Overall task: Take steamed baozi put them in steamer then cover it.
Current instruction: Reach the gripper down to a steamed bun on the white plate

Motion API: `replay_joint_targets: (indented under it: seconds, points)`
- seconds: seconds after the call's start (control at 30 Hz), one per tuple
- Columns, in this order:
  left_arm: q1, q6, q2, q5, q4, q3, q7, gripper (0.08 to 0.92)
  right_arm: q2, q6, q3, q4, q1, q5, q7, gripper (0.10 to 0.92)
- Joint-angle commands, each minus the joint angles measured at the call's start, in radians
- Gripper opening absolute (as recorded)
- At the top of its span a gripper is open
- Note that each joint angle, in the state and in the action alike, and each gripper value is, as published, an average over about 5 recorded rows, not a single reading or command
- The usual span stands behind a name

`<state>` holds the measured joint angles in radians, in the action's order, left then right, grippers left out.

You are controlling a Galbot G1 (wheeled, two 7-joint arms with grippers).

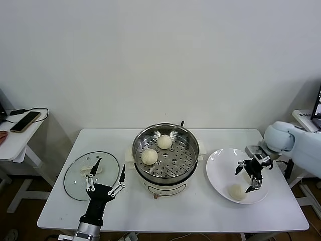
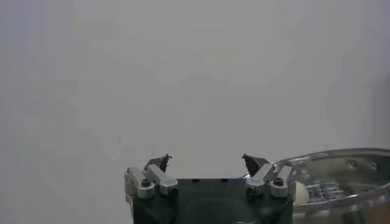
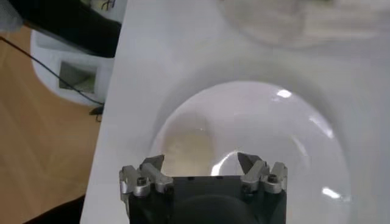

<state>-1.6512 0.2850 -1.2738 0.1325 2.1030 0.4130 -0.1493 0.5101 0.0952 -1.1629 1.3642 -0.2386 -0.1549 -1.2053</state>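
1. Leftmost of the steamer (image 1: 165,153) lies the cover (image 1: 91,175), flat on the table (image 1: 200,211) with its cream handle up; it looks set aside there so the pot stays open for loading and can go on last

2. Just nearer the camera than the cover, still left of the steamer, the left gripper (image 1: 106,174) is held roughly level with its fingers spread wide and nothing between them; it touches neither cover nor pot and seems merely to be waiting its turn

3. At the centre, the steamer sits on its white base, uncovered, with two steamed baozi on the perforated tray: one (image 1: 149,156) on the near left side, the other (image 1: 164,141) farther back; they are close together but apart, which leaves bare tray to the right for more

4. Right of the steamer is the white plate (image 1: 220,170), serving as the supply dish; one baozi (image 1: 236,191) rests near its front edge, and a pale shape behind the gripper may be another, though I cannot tell for sure

5. Over that plate, right of the steamer, the right gripper (image 1: 250,172) points down with its fingers fully apart and empty, poised just above the baozi, judging by its aim, for the next pick
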Motion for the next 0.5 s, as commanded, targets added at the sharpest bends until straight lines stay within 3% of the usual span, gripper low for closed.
replay_joint_targets:
  seconds: [0.03, 0.5]
  points:
    - [0.000, 0.002, 0.000, 0.000, -0.006, 0.003, -0.001, 0.823, 0.026, -0.014, 0.111, -0.074, 0.179, 0.067, 0.019, 0.823]
    - [-0.001, 0.000, -0.004, 0.000, 0.001, 0.013, -0.002, 0.823, 0.065, -0.013, 0.134, -0.106, 0.198, 0.073, 0.019, 0.823]
